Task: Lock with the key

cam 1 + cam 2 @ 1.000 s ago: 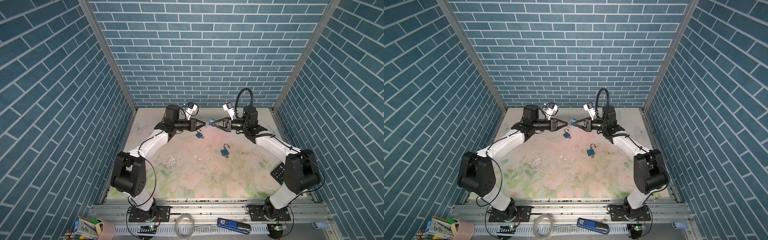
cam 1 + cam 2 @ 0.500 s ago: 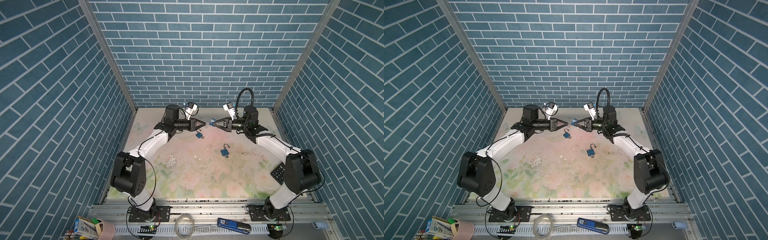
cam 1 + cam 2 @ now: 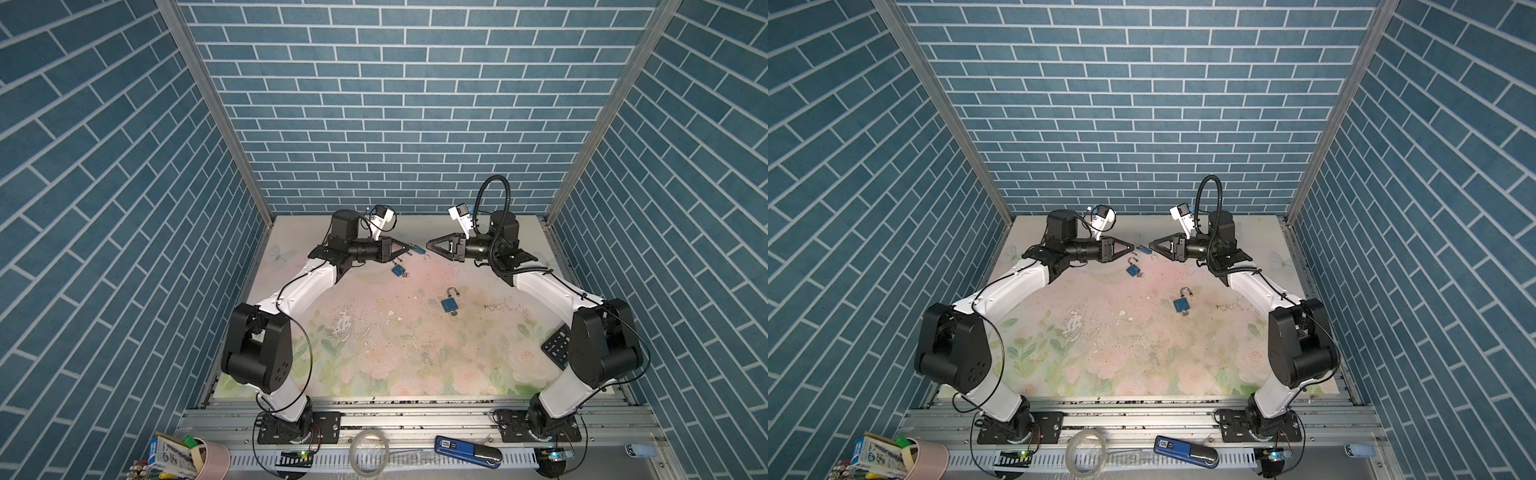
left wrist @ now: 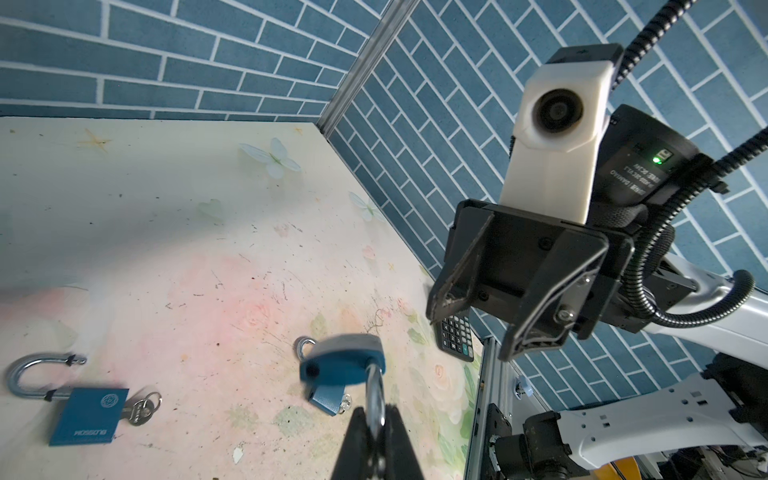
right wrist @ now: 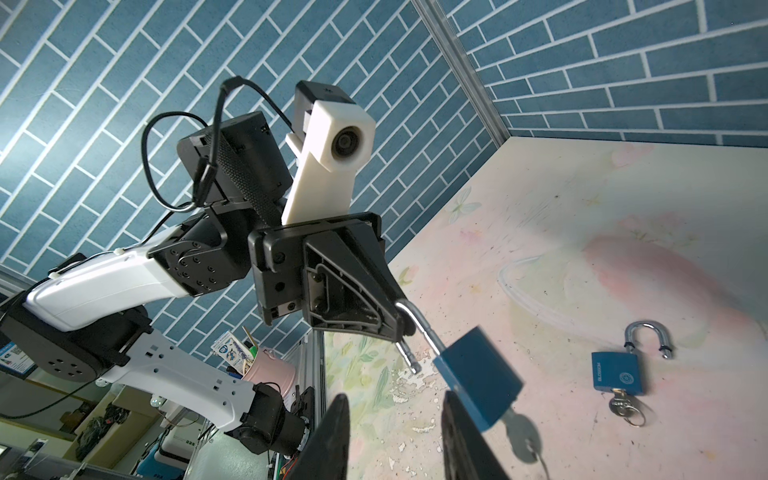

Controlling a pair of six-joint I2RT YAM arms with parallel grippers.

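Three blue padlocks are in the scene, and one of them, the held padlock (image 3: pixel 419 250), hangs in the air over the far middle of the table (image 3: pixel 374 353). The left gripper (image 3: pixel 409 248) is clenched on the bend of its steel shackle (image 5: pixel 405 309); the left wrist view shows the fingers (image 4: pixel 357 440) pressed tight on the metal loop. That shackle is open: one leg runs into the blue body and the shorter leg ends free beside it. A key (image 5: pixel 521 434) sticks out of the body's end, blurred in the right wrist view, with a small ring (image 3: pixel 427 258) dangling from it.

The right gripper (image 3: pixel 430 246) points at the left one from the right, its jaws parted and grasping nothing. Its tips sit just beside the key end of the held padlock, and I cannot tell whether they touch it.

The second padlock (image 3: pixel 398 270) lies flat on the table just nearer than the left gripper, shackle open, key in its base. The third padlock (image 3: pixel 449 304) lies near the middle of the table, also with its shackle open and a key in it. A black calculator (image 3: pixel 555 347) rests at the right edge, partly hidden by the right arm
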